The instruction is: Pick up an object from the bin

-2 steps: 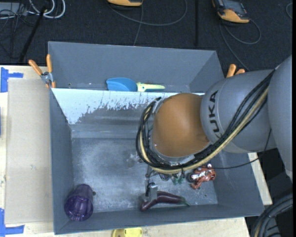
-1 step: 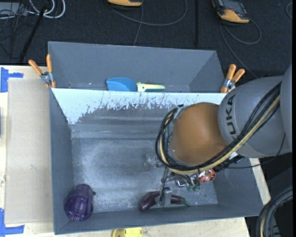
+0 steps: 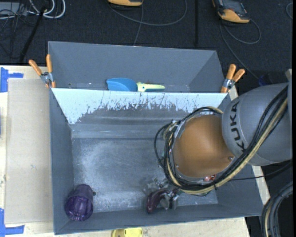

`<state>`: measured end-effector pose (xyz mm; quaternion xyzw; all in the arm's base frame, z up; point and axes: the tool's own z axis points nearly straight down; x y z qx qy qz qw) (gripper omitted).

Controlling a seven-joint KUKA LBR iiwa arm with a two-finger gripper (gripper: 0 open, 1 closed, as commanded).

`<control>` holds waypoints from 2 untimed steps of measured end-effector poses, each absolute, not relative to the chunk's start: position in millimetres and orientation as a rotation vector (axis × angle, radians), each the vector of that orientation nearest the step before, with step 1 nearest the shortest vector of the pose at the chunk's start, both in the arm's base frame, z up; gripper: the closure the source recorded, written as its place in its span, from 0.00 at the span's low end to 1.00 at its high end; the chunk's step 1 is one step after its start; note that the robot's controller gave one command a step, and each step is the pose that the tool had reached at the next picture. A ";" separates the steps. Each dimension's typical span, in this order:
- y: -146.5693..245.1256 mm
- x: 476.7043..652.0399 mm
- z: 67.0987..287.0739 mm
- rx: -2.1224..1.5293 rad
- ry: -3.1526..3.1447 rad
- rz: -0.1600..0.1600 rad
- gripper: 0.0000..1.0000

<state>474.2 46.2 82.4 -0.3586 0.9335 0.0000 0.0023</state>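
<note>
The gripper (image 3: 164, 197) is being held low in the grey bin (image 3: 113, 152), well to the right of a purple ridged thing (image 3: 79, 204). A small dark maroon thing (image 3: 153, 202) is lying right at the gripper's tip, on the side facing the purple ridged thing. Whether the gripper is being held open or closed, or has hold of anything, cannot be told. A blue scoop (image 3: 121, 85) is being propped far behind the purple ridged thing.

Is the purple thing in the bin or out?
In. The purple thing lies on the bin floor, in its lower-left corner.
</note>
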 end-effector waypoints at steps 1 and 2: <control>46.0 474.3 82.4 -1.123 2.929 0.000 1.00; 64.1 498.1 268.1 -1.170 2.906 -0.002 1.00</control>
